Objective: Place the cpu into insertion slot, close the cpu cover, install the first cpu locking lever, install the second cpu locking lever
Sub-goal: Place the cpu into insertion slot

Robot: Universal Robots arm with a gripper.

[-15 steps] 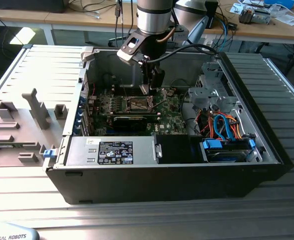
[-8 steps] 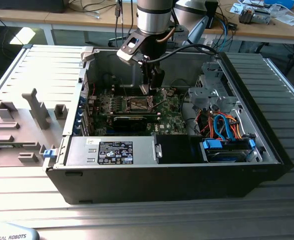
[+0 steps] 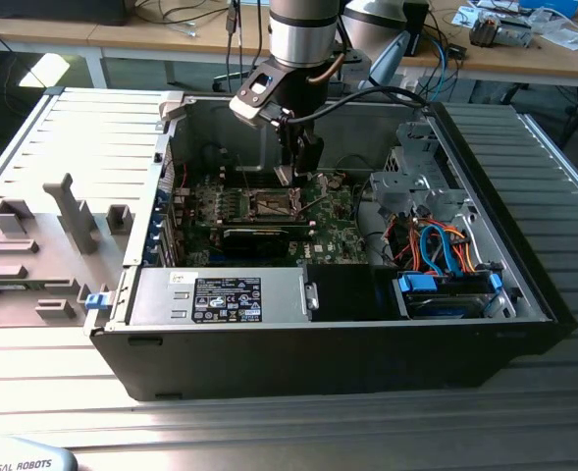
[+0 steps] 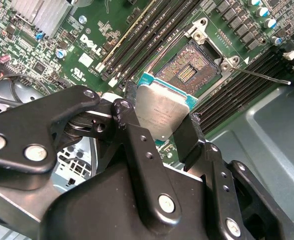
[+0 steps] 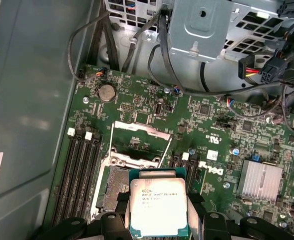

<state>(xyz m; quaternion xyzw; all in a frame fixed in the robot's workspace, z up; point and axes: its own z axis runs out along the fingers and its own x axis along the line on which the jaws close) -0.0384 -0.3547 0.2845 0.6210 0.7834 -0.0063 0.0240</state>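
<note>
**Jaws:** closed on the cpu (image 4: 161, 114), one jaw on each of two opposite edges. The metal lid faces the cameras in both wrist views.

**Cpu:** a small flat square with a silvery lid on a green board. We judge it light and rigid, and its smooth lid gives little friction. The underside contacts are best left untouched, so we take the side edges as the proper hold, which is how it is gripped here. It hangs over the insertion slot (image 5: 117, 189), partly covering it, and is not yet seated.

**Insertion slot:** its fine contact field is exposed. We rate it fragile and intolerant of sliding or a tilted drop.

**Cpu cover (image 5: 137, 144):** swung up and standing open at the slot's edge.

**Locking lever (image 4: 266, 76):** a thin wire, released and clear of the slot.

**Motherboard (image 5: 211, 125):** inside the open computer case (image 3: 269, 368), which sits on the desk (image 3: 269, 422).
</note>
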